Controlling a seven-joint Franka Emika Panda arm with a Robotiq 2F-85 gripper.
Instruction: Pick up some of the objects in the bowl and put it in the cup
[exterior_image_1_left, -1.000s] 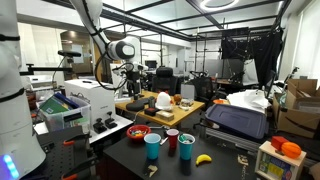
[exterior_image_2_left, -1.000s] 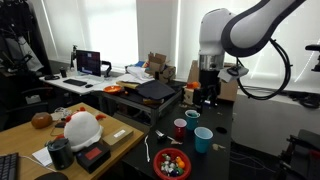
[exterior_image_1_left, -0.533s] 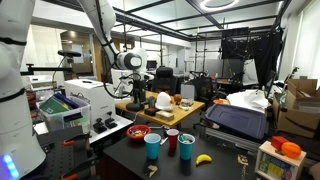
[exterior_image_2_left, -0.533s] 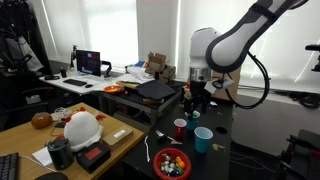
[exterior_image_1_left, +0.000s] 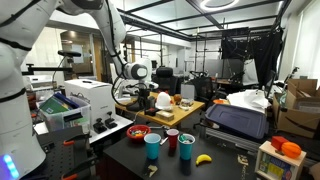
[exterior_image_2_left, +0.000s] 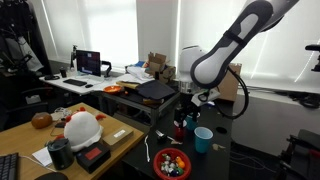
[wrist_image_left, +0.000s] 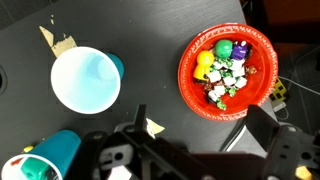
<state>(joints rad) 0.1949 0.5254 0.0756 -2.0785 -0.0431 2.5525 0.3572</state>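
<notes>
In the wrist view the gripper (wrist_image_left: 200, 135) showed at the bottom edge. Its fingers (wrist_image_left: 262, 130) stood apart with nothing between them. The bowl (wrist_image_left: 186, 75) sat on the dark worktop (wrist_image_left: 150, 30) just beyond the fingertips, off toward the right finger, its near rim close by that fingertip. The objects (wrist_image_left: 225, 70) lay heaped in the bowl's middle: yellow, green, purple and white pieces. Left of the bowl, well past the left finger, the blue cup (wrist_image_left: 86, 85) stood upright and empty. A teal cup (wrist_image_left: 50, 155) stood in the lower left corner with something pale and coloured in its mouth, too blurred to name.

In an exterior view the gripper (exterior_image_1_left: 138, 103) hung above the bowl (exterior_image_1_left: 139, 132), which sat at the left of the worktop. The fingers were too small there to tell whether they were apart. The blue cup (exterior_image_1_left: 153, 147) stood just right of the bowl and nearer, then the red cup (exterior_image_1_left: 172, 140) and the teal cup (exterior_image_1_left: 186, 149) further right. Coloured objects inside the teal cup could be seen.

In an exterior view the gripper (exterior_image_2_left: 182, 122) hung low on the far side of the bowl (exterior_image_2_left: 157, 163). The bowl sat at the near edge with the objects (exterior_image_2_left: 172, 162) inside. The red cup (exterior_image_2_left: 180, 129) stood partly behind the gripper, and the blue cup (exterior_image_2_left: 203, 139) stood to its right.
</notes>
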